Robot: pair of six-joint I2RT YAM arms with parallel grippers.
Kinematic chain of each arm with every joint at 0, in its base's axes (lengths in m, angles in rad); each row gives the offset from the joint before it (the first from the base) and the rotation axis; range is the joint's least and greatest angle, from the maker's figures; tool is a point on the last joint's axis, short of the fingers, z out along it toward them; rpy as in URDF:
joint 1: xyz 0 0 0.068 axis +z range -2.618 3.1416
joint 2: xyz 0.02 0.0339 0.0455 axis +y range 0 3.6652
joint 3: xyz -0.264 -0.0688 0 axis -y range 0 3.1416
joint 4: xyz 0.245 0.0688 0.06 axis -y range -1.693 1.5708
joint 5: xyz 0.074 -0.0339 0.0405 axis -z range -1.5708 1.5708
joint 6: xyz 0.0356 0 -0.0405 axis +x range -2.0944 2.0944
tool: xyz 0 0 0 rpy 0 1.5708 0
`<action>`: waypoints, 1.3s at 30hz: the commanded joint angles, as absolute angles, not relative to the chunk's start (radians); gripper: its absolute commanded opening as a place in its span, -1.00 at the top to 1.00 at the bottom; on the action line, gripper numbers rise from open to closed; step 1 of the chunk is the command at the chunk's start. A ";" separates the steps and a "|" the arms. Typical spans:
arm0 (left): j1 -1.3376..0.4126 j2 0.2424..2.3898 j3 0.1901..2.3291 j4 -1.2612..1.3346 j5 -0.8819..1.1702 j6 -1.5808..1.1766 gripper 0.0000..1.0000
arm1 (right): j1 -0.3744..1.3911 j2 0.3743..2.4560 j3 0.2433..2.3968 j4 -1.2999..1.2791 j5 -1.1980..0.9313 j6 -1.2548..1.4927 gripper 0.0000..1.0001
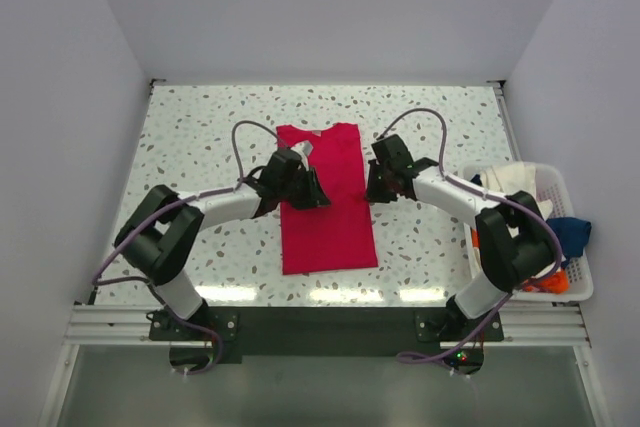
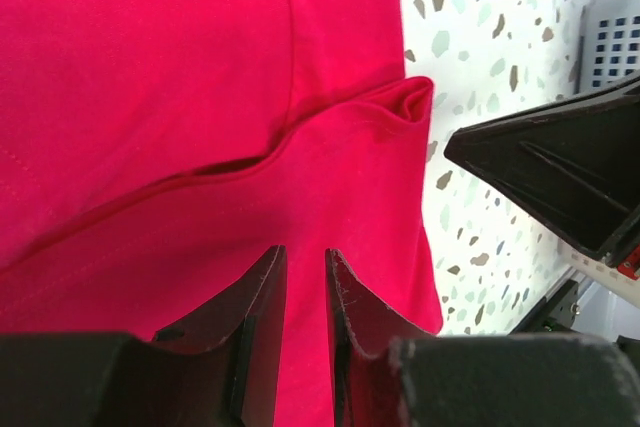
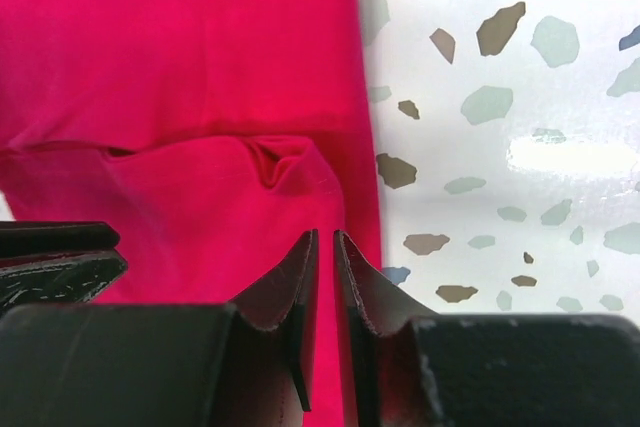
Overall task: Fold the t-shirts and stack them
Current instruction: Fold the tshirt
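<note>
Cannot tell whether the left gripper pinches cloth: hard black jaws a narrow slit apart over the red t-shirt. Lies as a long, smooth folded strip on the speckled table, one edge curled. Same doubt at the right gripper, jaws almost pressed together. Farther right, crumpled shirts half buried in a slatted basket.

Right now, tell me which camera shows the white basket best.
The top view. It shows the whole basket at the far right, with clothes heaped in it. The left wrist view catches only a slatted corner of it at the upper right. The right wrist view shows none of it.
</note>
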State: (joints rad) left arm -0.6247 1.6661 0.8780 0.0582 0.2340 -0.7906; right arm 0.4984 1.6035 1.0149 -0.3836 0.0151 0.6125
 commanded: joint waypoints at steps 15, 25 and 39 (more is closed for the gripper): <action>-0.634 1.858 1.045 0.037 0.146 -0.749 0.48 | 0.499 1.750 1.149 -0.377 0.109 0.560 0.48; -0.626 1.882 1.049 0.008 0.112 -0.741 0.48 | 0.460 1.807 1.141 -0.371 0.141 0.549 0.60; -0.604 1.758 1.069 0.020 0.179 -0.684 0.27 | 0.453 1.732 1.131 -0.402 0.118 0.546 0.55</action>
State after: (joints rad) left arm -0.6182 1.8492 1.0351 0.0116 0.1650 -0.7311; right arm 0.4576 1.8030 1.1225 -0.3885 0.1127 0.5606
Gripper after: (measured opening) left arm 0.347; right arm 0.206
